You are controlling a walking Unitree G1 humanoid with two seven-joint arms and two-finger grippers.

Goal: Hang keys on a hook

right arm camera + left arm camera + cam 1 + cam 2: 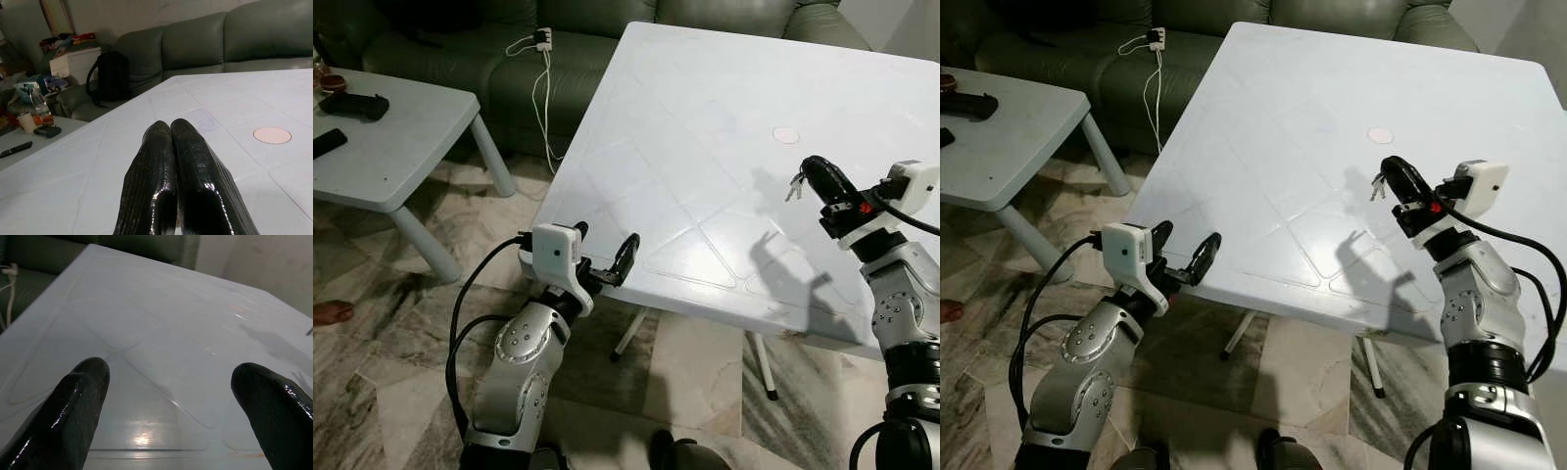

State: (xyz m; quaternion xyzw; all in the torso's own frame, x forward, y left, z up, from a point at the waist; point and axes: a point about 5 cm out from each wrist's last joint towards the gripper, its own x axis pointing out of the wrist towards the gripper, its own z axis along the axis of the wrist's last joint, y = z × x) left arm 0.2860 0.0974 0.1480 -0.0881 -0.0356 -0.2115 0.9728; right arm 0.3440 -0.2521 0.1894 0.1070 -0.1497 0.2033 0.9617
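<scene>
A small bunch of keys [794,185] hangs from the tips of my right gripper [811,168], which is shut on it above the right side of the white plastic table [705,127]. In the right eye view the keys [1377,186] dangle just left of the black fingers [1402,180]. The right wrist view has both fingers [176,181] pressed together over the tabletop. My left gripper [605,253] is open, held at the table's near left edge with nothing between its fingers [80,406].
A round pale cap [786,135] sits in the tabletop's middle. A lower grey side table [391,137] with a remote stands at the left. A green sofa [558,39] with a white charger cable [543,88] runs behind. Marble floor lies below.
</scene>
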